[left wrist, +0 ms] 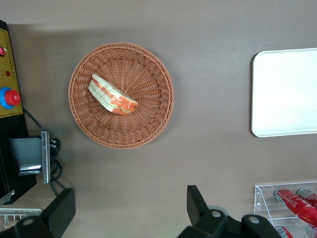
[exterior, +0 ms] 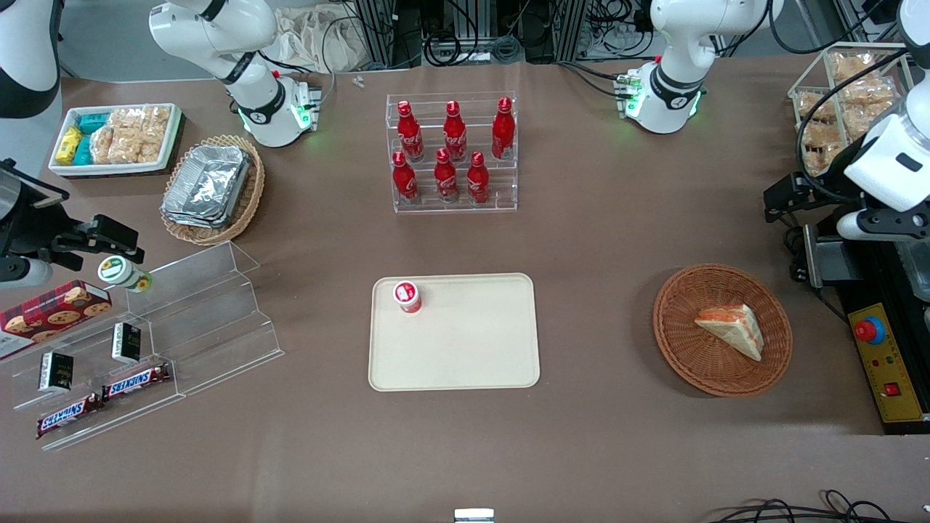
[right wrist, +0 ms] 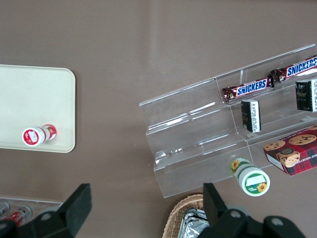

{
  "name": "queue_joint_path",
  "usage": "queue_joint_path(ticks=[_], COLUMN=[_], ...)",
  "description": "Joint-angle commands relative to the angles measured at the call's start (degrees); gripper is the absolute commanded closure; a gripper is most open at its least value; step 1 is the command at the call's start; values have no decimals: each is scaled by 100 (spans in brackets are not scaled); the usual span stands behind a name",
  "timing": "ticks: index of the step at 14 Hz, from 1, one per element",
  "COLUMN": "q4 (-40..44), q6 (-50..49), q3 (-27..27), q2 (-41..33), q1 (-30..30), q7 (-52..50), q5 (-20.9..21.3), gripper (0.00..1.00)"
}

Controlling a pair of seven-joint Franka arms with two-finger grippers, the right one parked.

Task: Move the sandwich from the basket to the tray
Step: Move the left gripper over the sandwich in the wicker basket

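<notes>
Gripper (left wrist: 129, 210): spread wide, nothing between its fingers (left wrist: 198, 204), hanging high over bare table just beside the basket (exterior: 672, 341), a little farther from the front camera than the basket is. Not yet above the food, not touching anything.

Below and close by: sandwich (exterior: 732, 328) lying in the basket, roughly at its middle, flat on one bread face, striped filling edge showing along one side. Untouched, so the job looks barely begun: reach first, then pick-up.

For a good pick-up, as a judgement:
- Shift over the wedge before going down; centre on its thick part, not the thin tip.
- Turn the wrist so the fingers close across the wedge, one on the filling edge, one on the edge facing it.
- Go down inside the rim, stopping short of the woven floor.
- Close gently; soft bread, likely to squash or let its layers slide.
- Lift straight up, clear of the rim, before any sideways travel.

Further out: control box (exterior: 883, 359) with a red button just beside the basket, at the working arm's end; best kept clear of.

Tray (exterior: 472, 349) well apart, toward the parked arm's end. Small red-and-white cup (exterior: 408, 296) standing in one corner; plenty of bare tray near the basket side for setting down.
</notes>
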Motion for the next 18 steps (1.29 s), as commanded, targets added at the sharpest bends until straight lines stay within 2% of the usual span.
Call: queue_joint_path(ticks=[1, 9, 13, 18], q4=[57, -146, -199, -199], q6=[-33, -60, 45, 81], q3=[9, 18, 53, 71], q2=[5, 40, 145, 163], q1=[-44, -9, 44, 123], q7=[-138, -191, -849, -991], q5=[125, 142, 133, 142], gripper=[0, 0, 0, 0])
